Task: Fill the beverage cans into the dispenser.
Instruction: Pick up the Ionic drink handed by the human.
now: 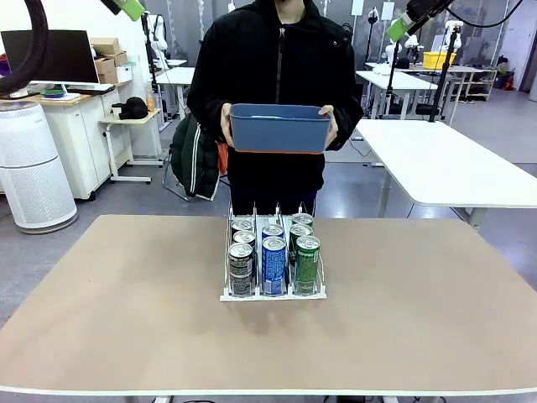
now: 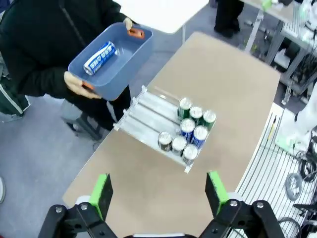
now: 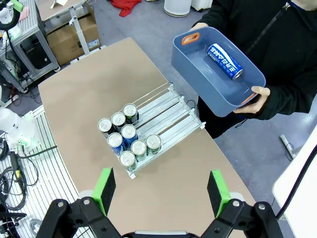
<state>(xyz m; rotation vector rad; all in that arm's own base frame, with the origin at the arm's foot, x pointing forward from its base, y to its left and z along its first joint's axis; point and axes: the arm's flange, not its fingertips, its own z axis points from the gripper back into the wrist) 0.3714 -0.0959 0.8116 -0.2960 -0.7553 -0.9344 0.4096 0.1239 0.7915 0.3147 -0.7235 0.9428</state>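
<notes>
The white dispenser (image 1: 273, 294) sits mid-table with several cans in its three lanes: black-and-silver ones (image 1: 241, 269) on the left, blue ones (image 1: 274, 264) in the middle, green ones (image 1: 307, 264) on the right. The same rack (image 2: 148, 116) (image 3: 168, 111) lies far below both wrist cameras. A person at the far side holds a blue bin (image 1: 280, 128) with one blue can (image 2: 100, 57) (image 3: 224, 60) lying in it. My left gripper (image 2: 158, 192) and right gripper (image 3: 161, 190) hang open high above the table, holding nothing. Their green pad tips (image 1: 130, 7) (image 1: 401, 27) poke in at the front view's top.
The bin (image 2: 111, 62) (image 3: 215, 74) has orange handles and is held off the table's far edge. The brown tabletop (image 1: 126, 294) spreads wide around the rack. White tables (image 1: 445, 164) and a white air purifier (image 1: 33, 168) stand behind.
</notes>
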